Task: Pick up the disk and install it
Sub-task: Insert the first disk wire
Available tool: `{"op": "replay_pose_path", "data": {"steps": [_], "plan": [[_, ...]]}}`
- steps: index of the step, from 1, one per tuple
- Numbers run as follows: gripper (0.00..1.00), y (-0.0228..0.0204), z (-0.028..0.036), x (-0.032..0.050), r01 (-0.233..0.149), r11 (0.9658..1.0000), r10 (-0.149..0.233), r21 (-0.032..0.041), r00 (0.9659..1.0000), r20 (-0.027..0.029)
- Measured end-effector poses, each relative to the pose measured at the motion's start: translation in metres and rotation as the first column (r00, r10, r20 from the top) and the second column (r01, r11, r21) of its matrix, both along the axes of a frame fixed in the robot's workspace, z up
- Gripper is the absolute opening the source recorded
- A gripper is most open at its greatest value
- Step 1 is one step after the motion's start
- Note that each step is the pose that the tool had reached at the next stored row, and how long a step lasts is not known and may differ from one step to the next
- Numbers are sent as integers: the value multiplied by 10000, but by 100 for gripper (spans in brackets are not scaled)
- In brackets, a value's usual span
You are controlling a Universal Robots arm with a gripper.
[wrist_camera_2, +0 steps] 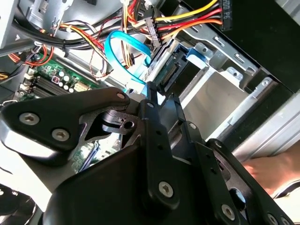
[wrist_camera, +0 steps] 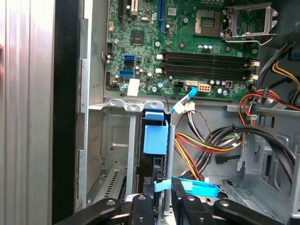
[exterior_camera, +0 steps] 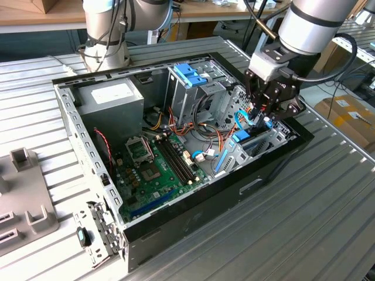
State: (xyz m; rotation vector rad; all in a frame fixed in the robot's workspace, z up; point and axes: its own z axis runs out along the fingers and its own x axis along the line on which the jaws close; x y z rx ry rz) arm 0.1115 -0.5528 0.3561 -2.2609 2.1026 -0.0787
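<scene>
Disk (wrist_camera: 155, 140) stands on edge in the drive bay at the computer case's (exterior_camera: 258, 175) corner, at the exterior view's right, light-blue rail showing. Your gripper (exterior_camera: 265, 115) sits right over it, fingers (wrist_camera: 143, 208) pinched nearly together around its top edge.

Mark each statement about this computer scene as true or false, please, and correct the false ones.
1. The computer case lies open on a ribbed metal table. True.
2. The end effector hangs over the power supply. False: it is at the case's end on the exterior view's right, far from the power supply.
3. The disk lies flat on the table. False: it stands on edge inside the case, by the end effector.
4. The processor socket has no cooler on it. True.
</scene>
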Motion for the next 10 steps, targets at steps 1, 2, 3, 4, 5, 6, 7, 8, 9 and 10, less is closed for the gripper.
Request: {"op": "replay_pose_path", "data": {"steps": [1,2,3,4,5,6,7,8,9,10], "plan": [[29,0,13,0,0,10000,0,-1,10000,0],[29,0,29,0,0,10000,0,0,10000,0],[29,0,43,0,1,10000,-1,1,10000,0],[29,0,42,0,0,10000,0,3,10000,0],[29,0,43,0,0,10000,0,3,10000,0],[29,0,43,0,0,10000,0,2,10000,0],[29,0,44,0,0,10000,0,1,10000,0],[29,0,44,0,0,10000,0,1,10000,0],[29,0,45,0,0,10000,0,1,10000,-1],[29,0,46,9,3,10000,-3,-2,10000,-24]]}}
